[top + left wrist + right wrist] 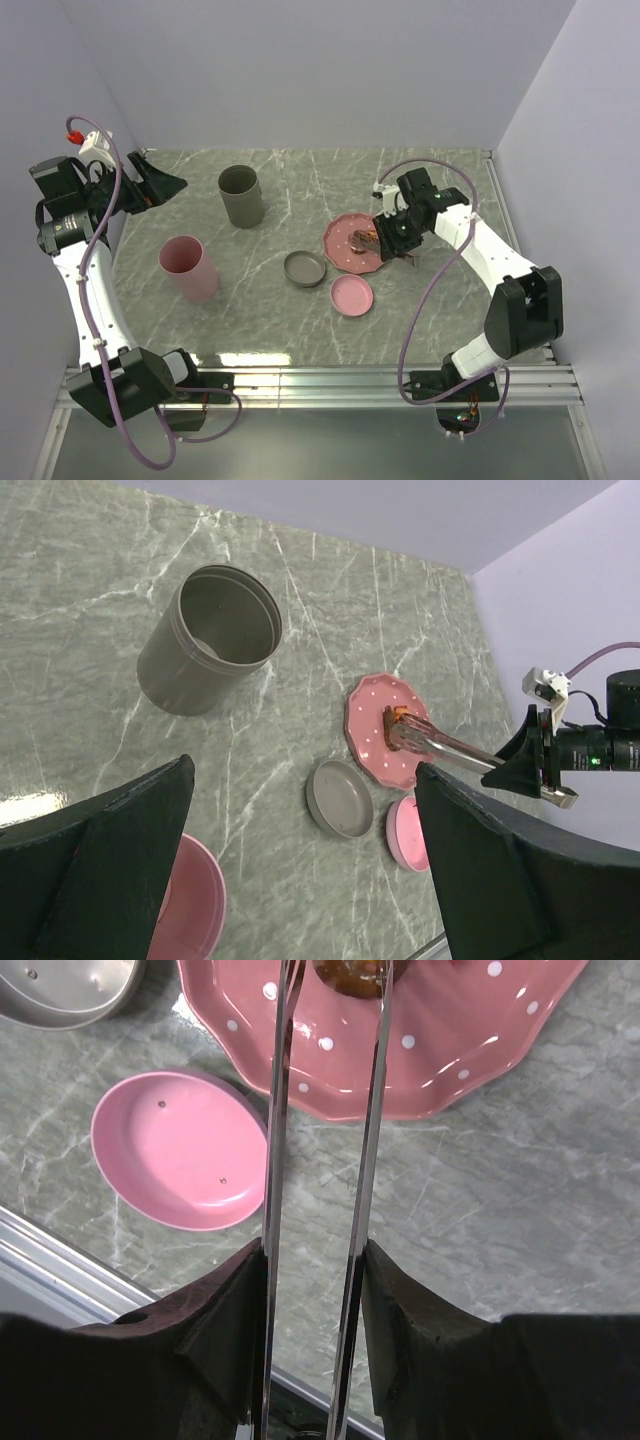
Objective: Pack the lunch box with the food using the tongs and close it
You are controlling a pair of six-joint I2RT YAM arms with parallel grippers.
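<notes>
My right gripper [315,1250] is shut on the grey metal tongs [372,1140], one finger pressing each arm. The tongs' tips straddle a small orange-brown piece of food [350,972] on the pink dotted plate [470,1050]. From above, the right gripper [393,237] hovers at the plate's right rim, with the tongs [370,241] reaching over the food [358,240]. The lunch box stands apart as a grey tub [241,195] and a pink tub [188,267], both uncovered. A grey lid [304,268] and a pink lid [352,295] lie near the plate [340,255]. My left gripper [152,185] is open and empty at the far left.
The left wrist view shows the grey tub [215,635], the plate [372,750], the grey lid [340,798] and the pink lid [403,832] spread across the marble table [300,600]. White walls enclose the table on three sides. A metal rail [330,380] runs along the near edge.
</notes>
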